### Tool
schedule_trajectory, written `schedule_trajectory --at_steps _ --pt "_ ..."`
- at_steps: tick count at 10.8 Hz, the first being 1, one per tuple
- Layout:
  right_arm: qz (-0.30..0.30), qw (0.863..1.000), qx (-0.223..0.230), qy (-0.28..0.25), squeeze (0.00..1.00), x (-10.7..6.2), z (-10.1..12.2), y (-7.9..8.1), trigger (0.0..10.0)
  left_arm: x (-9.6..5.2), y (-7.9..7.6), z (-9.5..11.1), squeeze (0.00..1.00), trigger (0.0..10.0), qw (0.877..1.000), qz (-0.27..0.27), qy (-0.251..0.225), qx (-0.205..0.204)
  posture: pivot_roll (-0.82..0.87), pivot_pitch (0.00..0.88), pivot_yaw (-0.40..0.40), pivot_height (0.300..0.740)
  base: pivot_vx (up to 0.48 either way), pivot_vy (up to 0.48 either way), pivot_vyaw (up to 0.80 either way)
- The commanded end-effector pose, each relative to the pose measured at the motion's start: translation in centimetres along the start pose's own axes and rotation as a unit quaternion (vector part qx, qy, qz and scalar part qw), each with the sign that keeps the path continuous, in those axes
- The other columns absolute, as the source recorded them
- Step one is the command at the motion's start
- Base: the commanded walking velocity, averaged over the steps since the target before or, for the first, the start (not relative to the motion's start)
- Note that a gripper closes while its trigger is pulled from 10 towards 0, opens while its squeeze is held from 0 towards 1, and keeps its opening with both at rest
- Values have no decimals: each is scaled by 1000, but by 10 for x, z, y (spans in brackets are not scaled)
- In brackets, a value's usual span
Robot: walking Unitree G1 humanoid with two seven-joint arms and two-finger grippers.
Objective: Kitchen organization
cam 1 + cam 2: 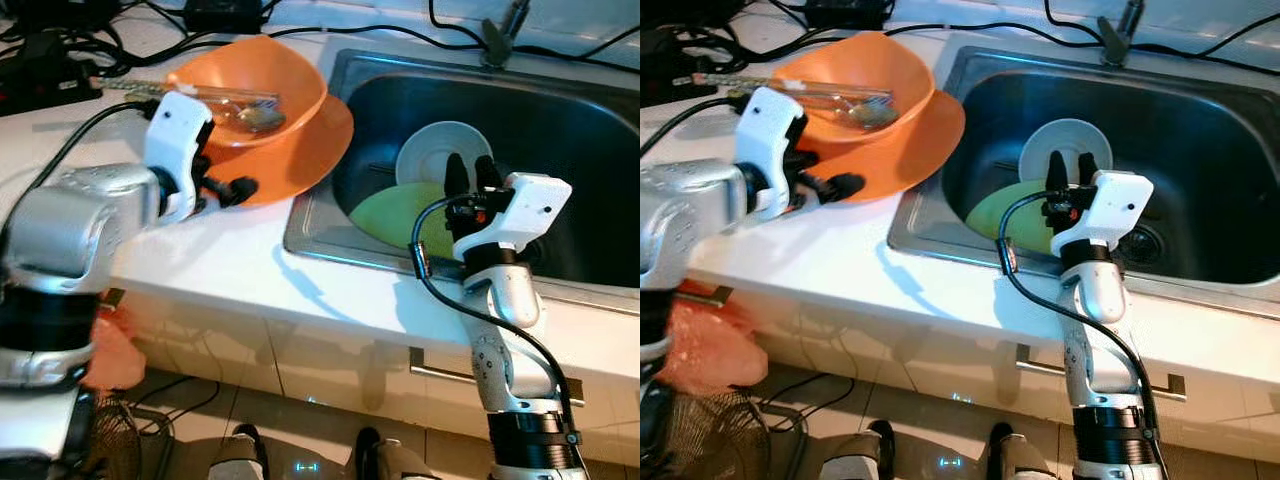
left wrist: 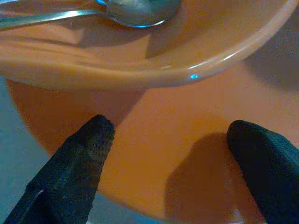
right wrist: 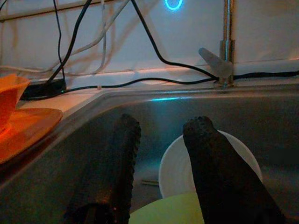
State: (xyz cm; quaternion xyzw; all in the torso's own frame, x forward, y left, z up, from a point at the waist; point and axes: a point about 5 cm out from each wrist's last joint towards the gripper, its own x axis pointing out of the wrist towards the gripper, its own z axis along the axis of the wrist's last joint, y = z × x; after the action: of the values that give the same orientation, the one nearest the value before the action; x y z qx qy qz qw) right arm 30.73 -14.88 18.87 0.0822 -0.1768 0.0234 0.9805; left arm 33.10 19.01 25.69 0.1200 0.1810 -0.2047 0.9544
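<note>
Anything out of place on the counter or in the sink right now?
Yes. The orange plate, carrying the orange bowl with cutlery in it, overhangs the sink edge. In the basin, a green plate leans tilted over a white plate. Black cables trail along the counter behind the sink.

Home kitchen. Stainless steel sink [image 1: 330, 215] sunk into a white counter [image 1: 230, 260], faucet [image 3: 223, 51] at its back edge against a white wall. Dishes present: orange bowl [image 1: 290, 85] with a spoon [image 1: 255, 118] on an orange plate [image 1: 320, 150] at the sink's left edge; white plate [image 1: 430, 155] and green plate [image 1: 385, 215] in the basin. Cabinet fronts below the counter, tiled floor. Black cables [image 1: 70, 40] cross the counter's far edge.
</note>
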Motion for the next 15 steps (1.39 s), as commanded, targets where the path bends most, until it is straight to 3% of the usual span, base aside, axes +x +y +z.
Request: schedule_trajectory --at_steps 1,3,9,13,15 --pt "-20 998 3 60 0 -12 -27 -8 10000 -2 -4 -23 0 10000 998 -17 62 -7 189 250 50 740 0 0 0" --pt "-20 998 4 62 0 -12 -27 -9 10000 -17 -1 -23 0 10000 998 -10 67 4 206 255 51 740 0 0 0" --pt "-14 998 7 69 0 -11 -31 -7 10000 -86 12 -18 0 10000 992 52 108 49 273 268 46 740 0 0 0" --pt "-8 997 10 74 0 -10 -34 -5 10000 -105 10 -21 0 10000 988 67 127 53 299 273 43 740 0 0 0" --pt "-8 997 11 74 0 -10 -34 -4 10000 -105 7 -13 0 10000 990 62 107 61 292 270 47 740 0 0 0"
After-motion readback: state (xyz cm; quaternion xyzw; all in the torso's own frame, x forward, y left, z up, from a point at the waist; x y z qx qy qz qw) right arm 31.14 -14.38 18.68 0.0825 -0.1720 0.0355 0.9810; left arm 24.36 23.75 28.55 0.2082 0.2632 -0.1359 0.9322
